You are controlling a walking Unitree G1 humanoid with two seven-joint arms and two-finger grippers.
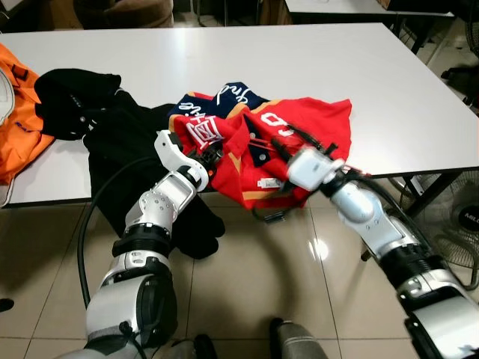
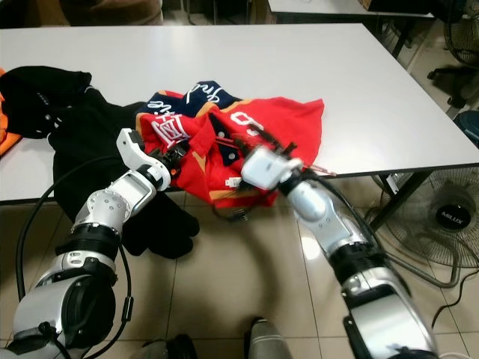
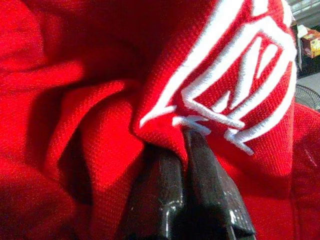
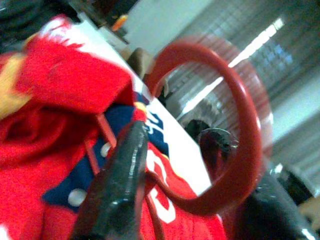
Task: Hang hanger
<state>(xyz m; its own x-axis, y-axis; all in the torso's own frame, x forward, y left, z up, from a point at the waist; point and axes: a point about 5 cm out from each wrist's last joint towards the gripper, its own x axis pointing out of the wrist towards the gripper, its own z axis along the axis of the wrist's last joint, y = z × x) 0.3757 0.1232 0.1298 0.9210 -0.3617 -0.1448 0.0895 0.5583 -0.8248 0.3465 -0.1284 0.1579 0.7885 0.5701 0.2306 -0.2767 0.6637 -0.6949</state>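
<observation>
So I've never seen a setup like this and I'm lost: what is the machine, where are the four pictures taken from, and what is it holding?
It is a walking robot with two silver arms. Two pictures come from its head, looking down at a white table; two come from its wrists. On the table lie a red shirt, black clothes and something orange. The left claw pinches the shirt. The right claw grips a red hanger by its hook.
</observation>
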